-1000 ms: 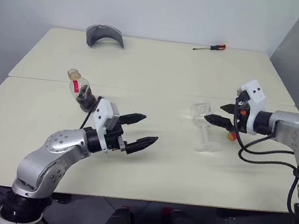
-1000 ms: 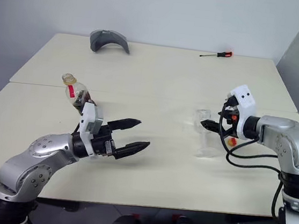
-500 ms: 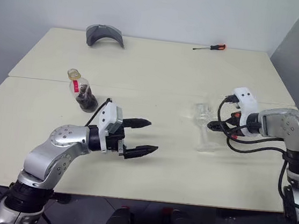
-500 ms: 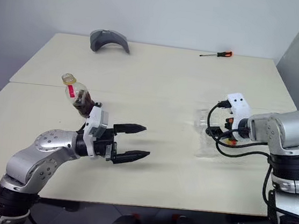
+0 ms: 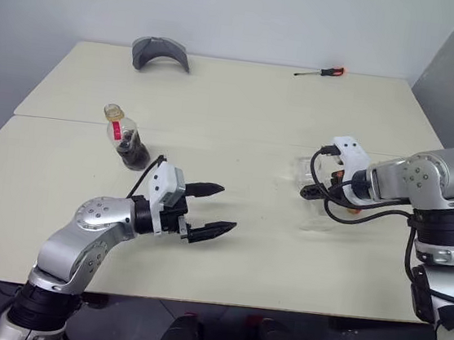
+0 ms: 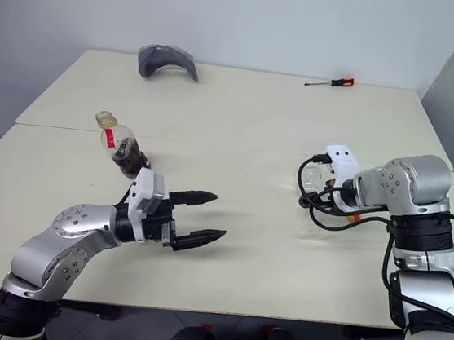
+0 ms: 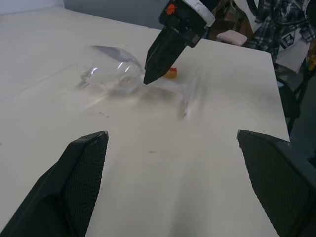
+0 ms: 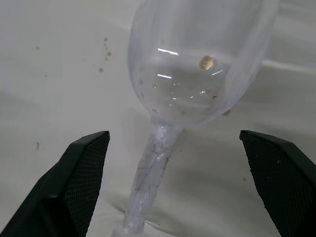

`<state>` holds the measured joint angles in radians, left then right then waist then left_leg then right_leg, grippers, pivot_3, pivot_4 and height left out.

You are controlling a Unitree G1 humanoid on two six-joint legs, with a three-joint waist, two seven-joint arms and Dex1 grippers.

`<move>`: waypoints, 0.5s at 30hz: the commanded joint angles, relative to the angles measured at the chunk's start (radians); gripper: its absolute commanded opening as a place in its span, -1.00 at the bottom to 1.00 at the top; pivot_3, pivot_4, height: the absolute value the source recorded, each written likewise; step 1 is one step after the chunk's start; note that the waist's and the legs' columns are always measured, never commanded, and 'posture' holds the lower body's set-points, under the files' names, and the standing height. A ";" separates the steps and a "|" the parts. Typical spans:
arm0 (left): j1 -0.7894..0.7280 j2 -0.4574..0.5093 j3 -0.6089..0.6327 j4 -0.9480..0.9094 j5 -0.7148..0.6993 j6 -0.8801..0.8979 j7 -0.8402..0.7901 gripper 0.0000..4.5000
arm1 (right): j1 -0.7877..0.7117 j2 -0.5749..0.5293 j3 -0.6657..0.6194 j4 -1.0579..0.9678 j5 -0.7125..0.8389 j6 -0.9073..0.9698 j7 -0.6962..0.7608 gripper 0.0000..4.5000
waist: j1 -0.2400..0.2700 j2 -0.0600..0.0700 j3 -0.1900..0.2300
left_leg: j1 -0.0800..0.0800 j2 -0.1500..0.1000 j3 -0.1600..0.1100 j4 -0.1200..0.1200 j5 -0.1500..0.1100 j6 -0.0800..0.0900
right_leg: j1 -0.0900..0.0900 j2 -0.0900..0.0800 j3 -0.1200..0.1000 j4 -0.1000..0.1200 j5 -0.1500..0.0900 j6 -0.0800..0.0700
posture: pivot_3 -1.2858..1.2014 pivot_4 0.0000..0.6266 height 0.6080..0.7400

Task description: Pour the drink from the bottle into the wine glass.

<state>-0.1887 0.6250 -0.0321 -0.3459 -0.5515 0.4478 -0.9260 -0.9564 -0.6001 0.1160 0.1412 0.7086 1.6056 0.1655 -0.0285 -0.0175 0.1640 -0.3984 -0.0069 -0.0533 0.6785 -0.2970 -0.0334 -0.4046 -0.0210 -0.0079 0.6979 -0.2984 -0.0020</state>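
Observation:
The wine glass (image 5: 307, 177) lies on its side on the right half of the table (image 5: 259, 108), with its bowl (image 8: 197, 59) toward the middle and its foot (image 7: 190, 94) toward the near edge. My right gripper (image 8: 174, 133) points down over it and is open, one finger on each side of the stem (image 8: 153, 158) just below the bowl. The bottle (image 5: 124, 138) stands upright at the left, with dark drink in its lower part. My left gripper (image 5: 227, 208) is open and empty, hovering near the front, to the right of the bottle.
A small orange piece (image 7: 171, 74) lies by the glass. A grey curved object (image 5: 160, 52) and a red-handled screwdriver (image 5: 320, 71) lie along the far edge. A seam runs across the tabletop behind the bottle.
My right gripper has swung left and down and tipped to point at the glass's stem. The left gripper has sunk slightly; the bottle and glass have stayed put.

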 commanded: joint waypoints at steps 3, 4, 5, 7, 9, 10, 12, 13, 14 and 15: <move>0.006 0.009 0.031 -0.035 0.005 -0.023 0.003 0.99 | -0.034 0.016 0.028 0.026 0.092 0.009 -0.089 1.00 | 0.000 0.000 0.000 | 0.000 0.000 0.000 0.000 0.000 0.000 | 0.000 0.000 0.000 0.000 0.000 0.000 | 0.03 -0.52 1.00; 0.005 0.008 0.031 -0.037 0.006 -0.023 0.004 0.99 | -0.036 0.015 0.037 0.037 0.106 0.009 -0.108 1.00 | 0.000 0.000 0.000 | 0.000 0.000 0.000 0.000 0.000 0.000 | 0.000 0.000 0.000 0.000 0.000 0.000 | 0.03 -0.52 1.00; 0.005 0.008 0.031 -0.036 0.006 -0.023 0.005 0.99 | -0.039 0.015 0.043 0.046 0.120 0.009 -0.126 1.00 | 0.000 0.000 0.000 | 0.000 0.000 0.000 0.000 0.000 0.000 | 0.000 0.000 0.000 0.000 0.000 0.000 | 0.03 -0.52 1.00; 0.005 0.009 0.031 -0.037 0.011 -0.026 0.006 0.99 | -0.044 0.011 0.055 0.056 0.147 0.009 -0.162 1.00 | 0.000 0.000 0.000 | 0.000 0.000 0.000 0.000 0.000 0.000 | 0.000 0.000 0.000 0.000 0.000 0.000 | 0.03 -0.52 1.00; 0.006 0.011 0.029 -0.038 0.015 -0.028 0.005 0.99 | -0.047 0.010 0.059 0.065 0.180 0.009 -0.194 1.00 | 0.000 0.000 0.000 | 0.000 0.000 0.000 0.000 0.000 0.000 | 0.000 0.000 0.000 0.000 0.000 0.000 | 0.03 -0.52 1.00; 0.005 0.012 0.029 -0.038 0.015 -0.027 0.005 0.99 | -0.050 0.009 0.067 0.072 0.200 0.009 -0.214 1.00 | 0.000 0.000 0.000 | 0.000 0.000 0.000 0.000 0.000 0.000 | 0.000 0.000 0.000 0.000 0.000 0.000 | 0.03 -0.52 1.00; 0.001 0.013 0.030 -0.039 0.014 -0.022 0.003 0.99 | -0.051 0.010 0.072 0.078 0.229 0.009 -0.254 1.00 | 0.000 0.000 0.000 | 0.000 0.000 0.000 0.000 0.000 0.000 | 0.000 0.000 0.000 0.000 0.000 0.000 | 0.03 -0.52 1.00; 0.000 0.015 0.030 -0.040 0.015 -0.022 0.002 0.99 | -0.051 0.011 0.071 0.084 0.244 0.009 -0.278 1.00 | 0.000 0.000 0.000 | 0.000 0.000 0.000 0.000 0.000 0.000 | 0.000 0.000 0.000 0.000 0.000 0.000 | 0.03 -0.52 1.00; -0.001 0.016 0.030 -0.041 0.015 -0.021 0.002 0.99 | -0.050 0.010 0.071 0.083 0.256 0.009 -0.297 1.00 | 0.000 0.000 0.000 | 0.000 0.000 0.000 0.000 0.000 0.000 | 0.000 0.000 0.000 0.000 0.000 0.000 | 0.03 -0.52 1.00; -0.004 0.016 0.030 -0.039 0.015 -0.020 0.002 0.99 | -0.050 0.011 0.070 0.089 0.268 0.009 -0.317 1.00 | 0.000 0.000 0.000 | 0.000 0.000 0.000 0.000 0.000 0.000 | 0.000 0.000 0.000 0.000 0.000 0.000 | 0.03 -0.52 1.00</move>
<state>-0.1825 0.6329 -0.0299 -0.3469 -0.5341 0.4447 -0.9251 -0.9776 -0.5806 0.1915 0.2344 0.9376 1.6056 -0.1176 -0.0288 -0.0174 0.1641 -0.3986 -0.0068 -0.0532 0.6784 -0.2970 -0.0333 -0.4047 -0.0209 -0.0080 0.6979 -0.2984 -0.0020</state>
